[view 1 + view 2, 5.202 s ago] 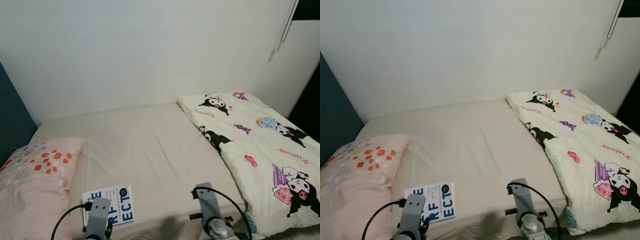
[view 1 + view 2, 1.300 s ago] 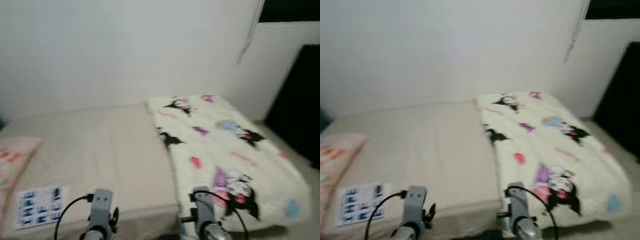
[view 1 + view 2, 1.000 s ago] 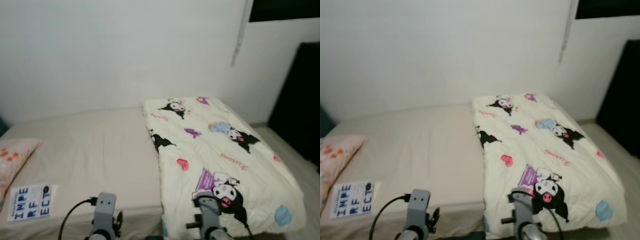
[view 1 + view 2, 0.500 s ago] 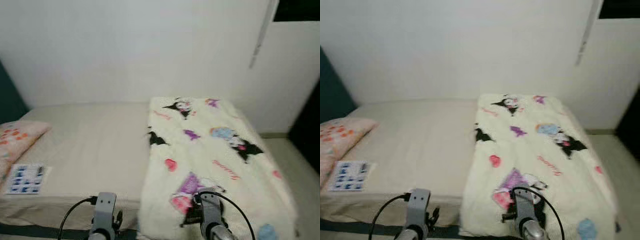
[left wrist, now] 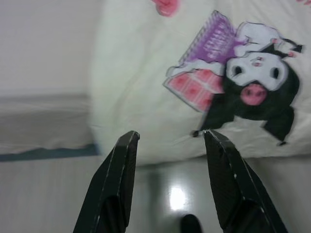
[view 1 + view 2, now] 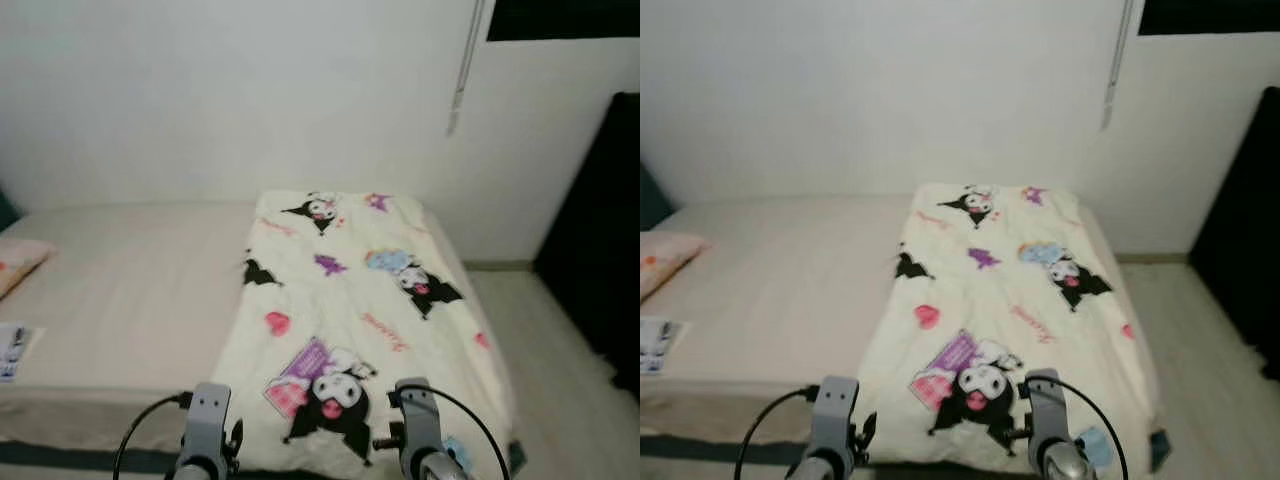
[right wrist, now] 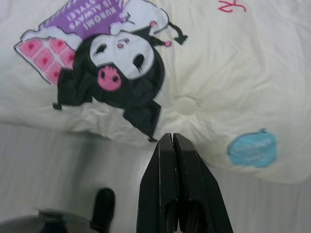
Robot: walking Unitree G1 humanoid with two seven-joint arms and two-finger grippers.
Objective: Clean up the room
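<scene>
A cream comforter [image 6: 350,320] printed with cartoon characters lies folded over the right half of a bed [image 6: 120,300], its near edge hanging over the bedside. A book [image 6: 8,350] with blue letters lies at the far left beside a floral pillow [image 6: 18,262]. My left gripper [image 5: 167,138] hovers open above the comforter's hanging edge [image 5: 194,97]. My right gripper [image 7: 172,141] is shut with nothing in it, just off the same edge near a black character print [image 7: 116,73]. Both wrists [image 6: 208,420] show at the bottom of the head views.
A white wall [image 6: 250,100] runs behind the bed. A blind cord [image 6: 460,70] hangs at the upper right just left of a dark window. A dark piece of furniture [image 6: 600,250] stands at the right edge, with pale floor [image 6: 560,400] between it and the bed.
The camera has swung and shifted right along the bed. The comforter now fills the middle, and the book and pillow have slid to the far left edge.
</scene>
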